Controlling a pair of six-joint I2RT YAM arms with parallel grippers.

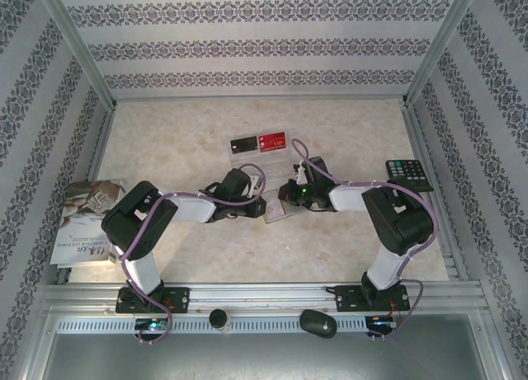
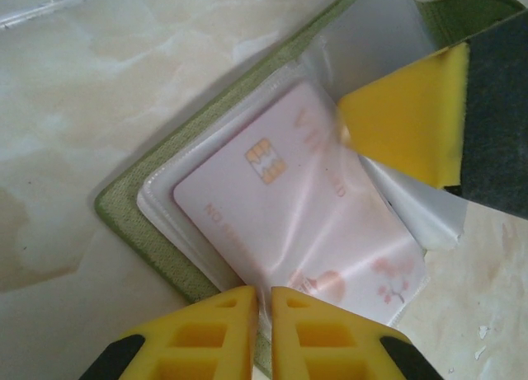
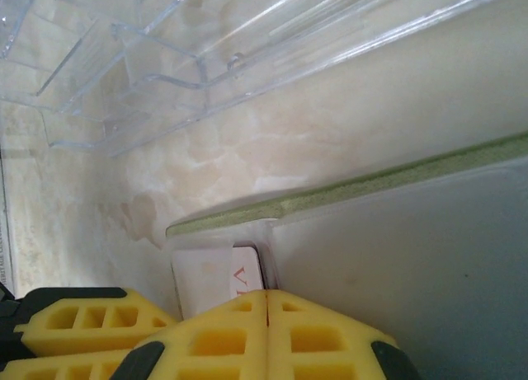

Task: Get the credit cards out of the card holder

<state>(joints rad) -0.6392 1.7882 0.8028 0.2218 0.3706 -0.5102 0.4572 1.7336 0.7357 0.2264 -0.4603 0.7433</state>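
Pinning the open card holder (image 2: 122, 208) on the surface (image 1: 165, 141) with our left end effector (image 2: 264, 302) pinching its near edge, we are probing its clear sleeve (image 2: 157, 200) with the right end effector (image 3: 266, 306) pressed together, needing next to catch the pale card (image 2: 280, 207) inside

The card holder (image 2: 124, 213) has a matt, woven olive cloth cover and glossy, creased clear plastic sleeves (image 2: 375, 42). The pale card (image 2: 272, 219) inside looks like smooth plastic. The table (image 2: 99, 83) is smooth and marble-patterned with a slight sheen.
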